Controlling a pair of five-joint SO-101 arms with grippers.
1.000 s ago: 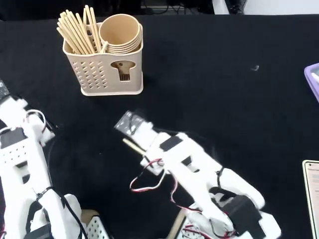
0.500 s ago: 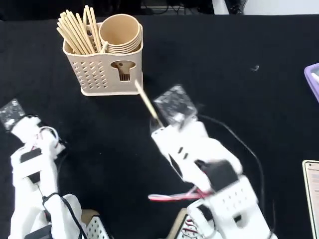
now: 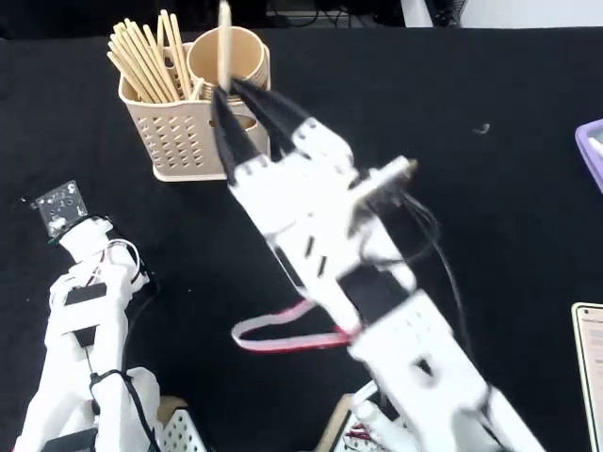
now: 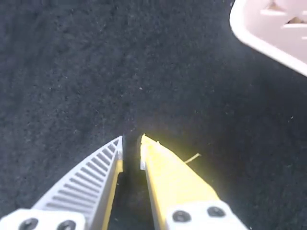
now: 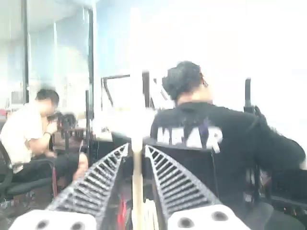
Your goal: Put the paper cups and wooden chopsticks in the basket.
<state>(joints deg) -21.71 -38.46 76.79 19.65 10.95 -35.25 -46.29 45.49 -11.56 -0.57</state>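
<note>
The left gripper (image 4: pixel 131 140) hangs low over the black table (image 3: pixel 452 188), in front of the basket (image 3: pixel 193 141) and to its left. Its fingers are drawn almost together and grasp nothing. A bundle of chopsticks (image 3: pixel 141 61) leans in the basket's left compartment, and stacked cups (image 3: pixel 226 61) sit in its right compartment. The right gripper (image 3: pixel 226 89) is just at the basket's front right, fingers clenched on one chopstick (image 3: pixel 224 38). This chopstick stands upright over the cup side of the basket; whether its lower end is inside cannot be told. A purple object (image 3: pixel 592 151) lies far right of the basket.
</note>
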